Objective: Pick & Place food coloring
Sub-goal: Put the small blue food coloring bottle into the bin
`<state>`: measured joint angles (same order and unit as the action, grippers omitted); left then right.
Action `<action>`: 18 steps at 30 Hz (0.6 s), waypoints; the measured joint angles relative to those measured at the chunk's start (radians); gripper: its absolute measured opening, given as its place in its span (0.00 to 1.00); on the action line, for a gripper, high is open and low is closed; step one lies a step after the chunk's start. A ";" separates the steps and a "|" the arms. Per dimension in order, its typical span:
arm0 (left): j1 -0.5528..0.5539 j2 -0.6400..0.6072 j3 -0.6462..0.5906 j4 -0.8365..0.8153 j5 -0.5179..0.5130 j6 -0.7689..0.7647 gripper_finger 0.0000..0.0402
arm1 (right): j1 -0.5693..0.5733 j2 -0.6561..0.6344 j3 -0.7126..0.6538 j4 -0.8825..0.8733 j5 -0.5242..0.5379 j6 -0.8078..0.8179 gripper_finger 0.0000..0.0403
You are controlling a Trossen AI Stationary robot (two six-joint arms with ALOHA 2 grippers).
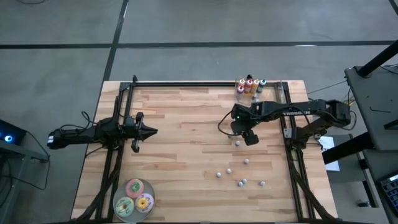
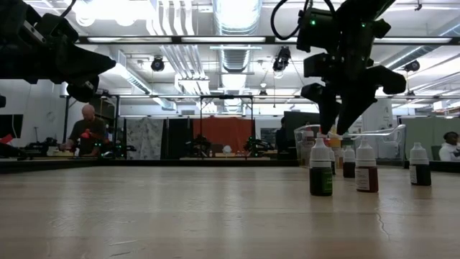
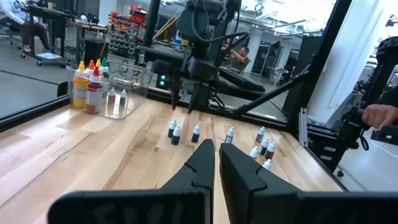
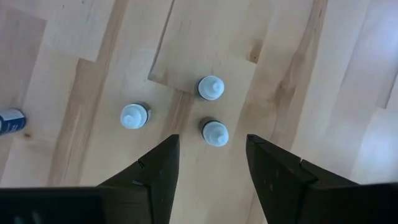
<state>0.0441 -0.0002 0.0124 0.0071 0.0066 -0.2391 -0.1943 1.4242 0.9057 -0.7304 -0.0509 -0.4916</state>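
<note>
Seen from above, bottles [image 1: 242, 182] on the bench [image 1: 186, 124] too small for body colours. Blue-labelled bottle [image 4: 11, 121] cut by the right wrist picture's edge. Right tool [image 2: 338, 119] upper part cropped in the low view.

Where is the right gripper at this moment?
In the high view, the right gripper hovers over the table's right half, open, above a small bottle, below the clear container of bottles at the back edge.

Grey floor [image 1: 205, 25] around the wooden table [image 1: 180, 155]; bright ceiling lights [image 2: 237, 14] over distant workbenches [image 2: 43, 152].
</note>
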 joint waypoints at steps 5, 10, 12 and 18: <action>0.000 0.000 0.000 0.000 0.000 0.000 0.00 | 0.000 0.002 -0.028 0.038 0.002 0.018 0.44; 0.000 0.000 0.000 0.000 0.000 0.000 0.00 | -0.007 0.040 -0.036 0.058 0.002 0.021 0.44; 0.000 0.000 0.000 0.000 0.000 0.000 0.00 | -0.012 0.066 -0.031 0.063 0.003 0.021 0.44; 0.000 0.000 0.000 0.000 0.000 0.000 0.00 | -0.031 0.127 -0.012 0.070 0.003 0.020 0.44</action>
<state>0.0441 -0.0002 0.0124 0.0071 0.0063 -0.2393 -0.2255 1.5514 0.8941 -0.6601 -0.0474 -0.4717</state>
